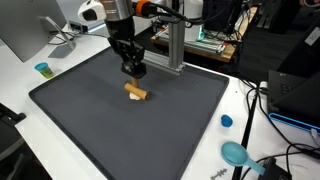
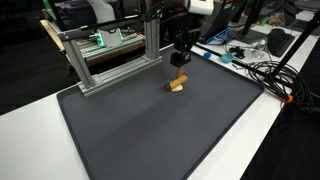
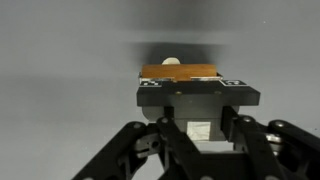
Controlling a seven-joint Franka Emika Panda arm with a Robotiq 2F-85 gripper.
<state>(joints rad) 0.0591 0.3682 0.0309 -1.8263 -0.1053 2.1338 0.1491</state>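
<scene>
Above the dark grey mat (image 1: pixel 90 120) (image 2: pixel 150 130) hangs a small brown wooden mallet (image 1: pixel 137 95) (image 2: pixel 177 85) with a separate white piece on the mat under its head. My black gripper (image 1: pixel 134 72) (image 2: pixel 180 62) stands straight above the mallet's head, with its fingertips around the mallet's handle in both exterior views. In the wrist view the mallet's head (image 3: pixel 178 72) shows just past the black fingertip bar of the gripper (image 3: pixel 197 95), and a small white round piece (image 3: pixel 172 60) peeks out behind it. The jaws are drawn in on the mallet's handle.
An aluminium frame (image 1: pixel 176 45) (image 2: pixel 110 55) stands at the mat's far edge, close behind the gripper. A small blue cup (image 1: pixel 42 69), a blue cap (image 1: pixel 226 121) and a teal object (image 1: pixel 236 153) sit on the white table. Cables (image 2: pixel 265 75) lie beside the mat.
</scene>
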